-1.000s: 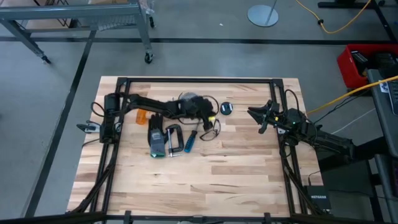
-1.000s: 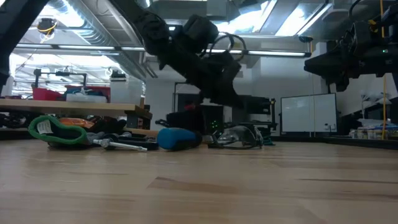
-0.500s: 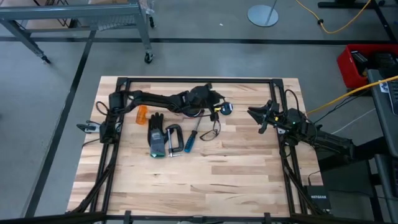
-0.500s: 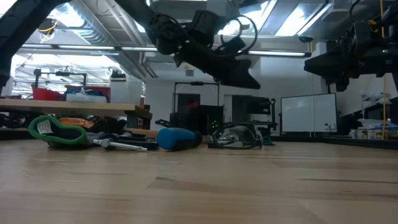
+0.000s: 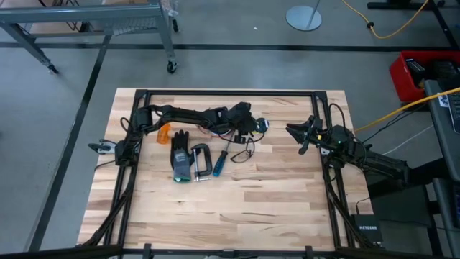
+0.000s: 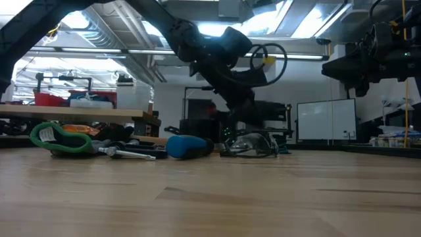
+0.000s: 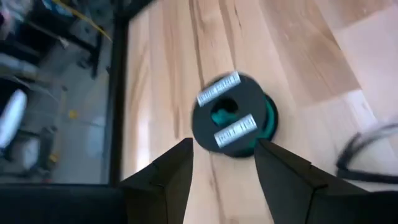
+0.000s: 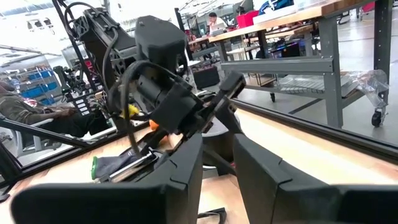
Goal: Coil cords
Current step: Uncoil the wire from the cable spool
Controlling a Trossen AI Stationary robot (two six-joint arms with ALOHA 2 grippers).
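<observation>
Left end effector (image 5: 253, 128) advanced over spool (image 7: 233, 122) | fingers apart, probably empty

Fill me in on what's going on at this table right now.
The left gripper is stretched across the far side of the table, its fingers open just above a black and teal spool. It holds nothing. A pair of clear safety glasses lies on the wood beside a blue-handled screwdriver, a clamp and a glove. The right gripper waits raised at the right edge, fingers open.
</observation>
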